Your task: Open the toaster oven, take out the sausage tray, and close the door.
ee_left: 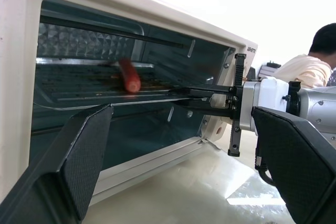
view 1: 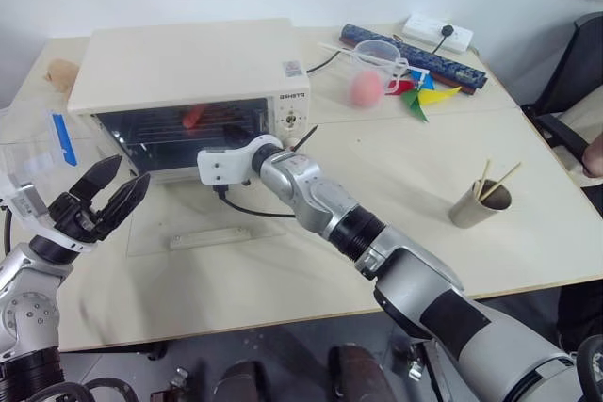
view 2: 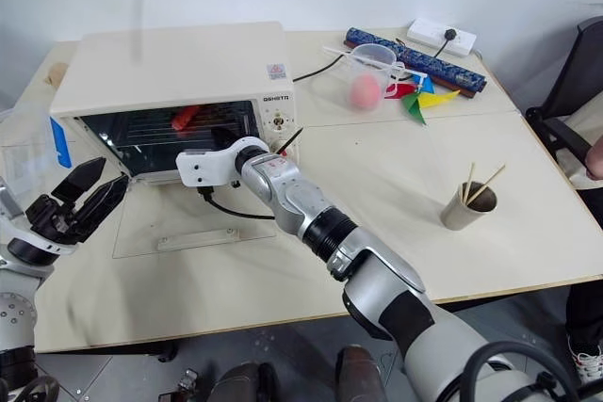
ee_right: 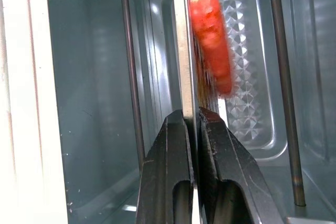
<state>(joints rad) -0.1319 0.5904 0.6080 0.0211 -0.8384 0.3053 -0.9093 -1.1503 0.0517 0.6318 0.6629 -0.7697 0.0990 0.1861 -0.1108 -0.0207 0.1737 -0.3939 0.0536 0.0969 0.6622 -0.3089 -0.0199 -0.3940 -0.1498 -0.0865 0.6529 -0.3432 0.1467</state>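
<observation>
The cream-white toaster oven (view 1: 179, 68) stands at the table's back left. Its glass door (view 1: 160, 223) lies open and flat on the table, bar handle (view 1: 223, 237) toward me. Inside, the silver sausage tray (ee_left: 100, 98) rests on its rails with one red sausage (ee_left: 129, 75) on it. My right gripper (ee_right: 191, 113) reaches into the oven mouth, shut on the tray's front edge (ee_right: 185, 66). In front of the oven's left corner, above the table, my left gripper (view 1: 122, 181) hangs open and holds nothing.
A clear plastic box with a blue clasp (view 1: 38, 143) sits left of the oven. A measuring cup (view 1: 377, 58), a pink ball (view 1: 366, 89), a coloured pinwheel (view 1: 424, 96) and a power strip (view 1: 438, 33) lie behind. A paper cup with sticks (view 1: 480, 202) stands right. A person (ee_left: 310, 66) sits at the table's right.
</observation>
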